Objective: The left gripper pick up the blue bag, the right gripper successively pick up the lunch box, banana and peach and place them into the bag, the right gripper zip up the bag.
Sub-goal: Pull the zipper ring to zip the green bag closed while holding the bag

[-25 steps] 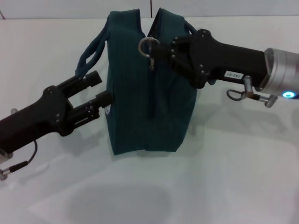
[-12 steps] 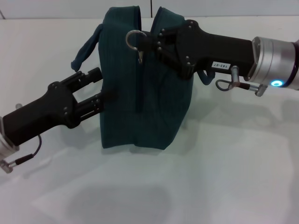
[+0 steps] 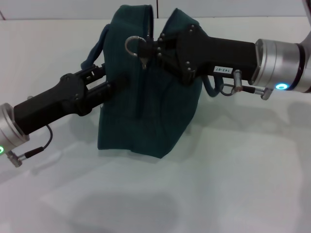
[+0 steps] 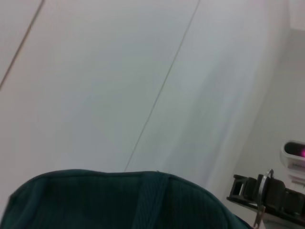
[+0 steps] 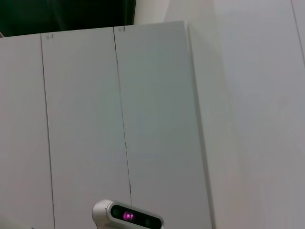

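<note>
blue bag [image 3: 146, 111] on white table [image 3: 233, 184]

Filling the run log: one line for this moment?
step: zipping | left gripper: open at blue bag side | right gripper: at ring zip pull, bag top | bag: tilted on table

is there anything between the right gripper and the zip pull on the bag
Nothing visible. In the head view the right gripper is already at the ring zip pull on top of the blue bag.

The bag [image 3: 146, 97] hides one of the left gripper's [image 3: 104, 87] fingertips at its 9 o'clock side. The right gripper's [image 3: 148, 46] tips blur into the zip ring [image 3: 133, 46]. The bag's contents stay unseen; the left wrist view crops it.
</note>
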Available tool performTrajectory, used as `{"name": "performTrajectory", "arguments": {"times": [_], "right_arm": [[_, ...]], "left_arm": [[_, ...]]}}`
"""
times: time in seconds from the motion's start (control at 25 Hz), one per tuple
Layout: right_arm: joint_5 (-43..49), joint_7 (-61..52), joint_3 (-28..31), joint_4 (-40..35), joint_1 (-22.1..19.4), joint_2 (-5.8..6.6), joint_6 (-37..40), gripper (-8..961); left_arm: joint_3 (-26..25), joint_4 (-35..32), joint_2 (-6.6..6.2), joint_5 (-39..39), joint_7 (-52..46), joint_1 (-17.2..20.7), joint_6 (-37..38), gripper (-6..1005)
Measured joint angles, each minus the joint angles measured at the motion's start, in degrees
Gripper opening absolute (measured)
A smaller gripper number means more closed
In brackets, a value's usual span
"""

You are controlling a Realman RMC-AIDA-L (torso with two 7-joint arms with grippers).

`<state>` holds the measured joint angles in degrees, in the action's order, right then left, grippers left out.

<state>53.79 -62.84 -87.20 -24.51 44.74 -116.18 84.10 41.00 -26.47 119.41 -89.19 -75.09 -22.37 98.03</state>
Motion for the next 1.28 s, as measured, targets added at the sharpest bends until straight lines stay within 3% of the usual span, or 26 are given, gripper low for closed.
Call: {"name": "performTrajectory", "arguments": {"times": [0.16,0.36,0.6,0.96,1.28], "right_arm": [[0.0,0.1,-0.4,-0.4,0.1,0.00,-0.4,10],[0.0,0.1,-0.3,-0.8,0.1,0.00,-0.7,10],[-1.0,0.1,-0.2,-0.8,-0.1,0.00,-0.7,10],[-5.4,0.1,0.0,-3.3,-3.4,0.12,-0.3,10],[-6.7,-0.3,0.1,-3.1,-3.7,0.18,-0.9,11]], "left_arm": [[0.2,-0.4,0.00,-0.1,0.5,-0.3,0.0,630],[0.2,-0.5,-0.08,-0.2,1.2,-0.9,0.1,380],[0.6,-0.5,-0.16,-0.4,2.0,-1.5,0.2,271],[1.8,-0.5,-0.36,-1.9,2.1,-1.1,0.6,230],[1.9,-0.5,-0.35,-4.1,3.2,-1.0,2.5,162]]}}
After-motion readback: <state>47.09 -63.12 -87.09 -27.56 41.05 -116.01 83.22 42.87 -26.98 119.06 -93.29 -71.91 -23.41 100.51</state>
